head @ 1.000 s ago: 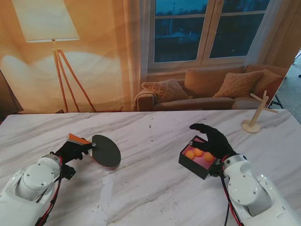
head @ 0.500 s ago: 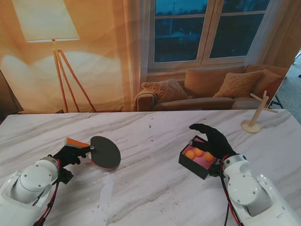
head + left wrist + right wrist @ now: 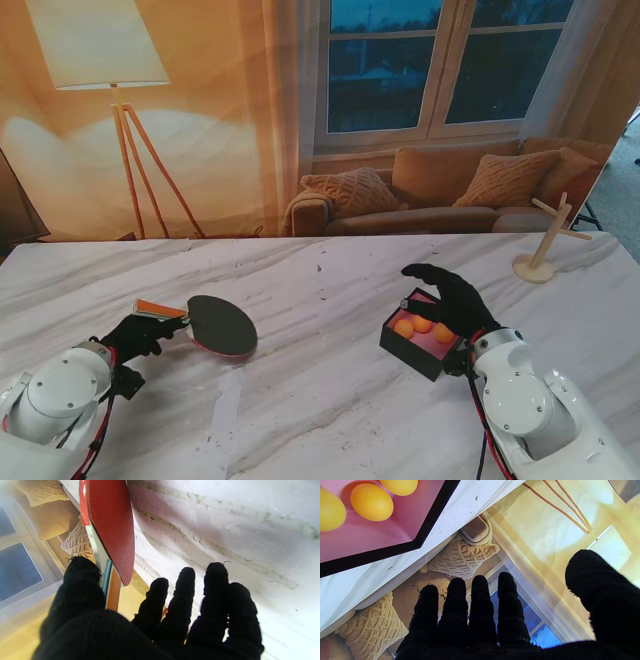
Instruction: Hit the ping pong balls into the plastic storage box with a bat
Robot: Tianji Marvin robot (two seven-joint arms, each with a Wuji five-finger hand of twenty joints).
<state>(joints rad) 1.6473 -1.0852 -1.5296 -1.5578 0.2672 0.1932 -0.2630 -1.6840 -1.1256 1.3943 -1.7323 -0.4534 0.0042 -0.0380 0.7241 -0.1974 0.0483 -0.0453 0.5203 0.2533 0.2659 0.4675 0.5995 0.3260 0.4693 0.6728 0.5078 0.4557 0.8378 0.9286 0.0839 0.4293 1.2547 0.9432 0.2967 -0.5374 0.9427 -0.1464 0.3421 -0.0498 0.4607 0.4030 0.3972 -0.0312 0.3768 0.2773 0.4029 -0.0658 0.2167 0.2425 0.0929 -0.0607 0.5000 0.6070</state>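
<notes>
The bat (image 3: 222,325), black face up and red rubber (image 3: 112,525) underneath, sits low over the table on my left. My left hand (image 3: 135,335) holds its orange handle loosely. The thumb lies against the handle's edge and the fingers (image 3: 187,600) are stretched out beside it. On my right stands the black storage box (image 3: 405,352) with a pink inside, and three orange balls (image 3: 421,324) lie in it. My right hand (image 3: 450,298) hovers open over the box's far right side with nothing in it. The balls (image 3: 371,502) and the box rim (image 3: 382,552) also show in the right wrist view.
A small wooden peg stand (image 3: 545,245) is at the far right of the white marble table (image 3: 320,410). The table's far edge meets a printed living-room backdrop.
My left arm has drawn back toward me and lowered. The bat came with it, its handle dropping and its blade settling flatter. The right hand, box and balls have not moved.
</notes>
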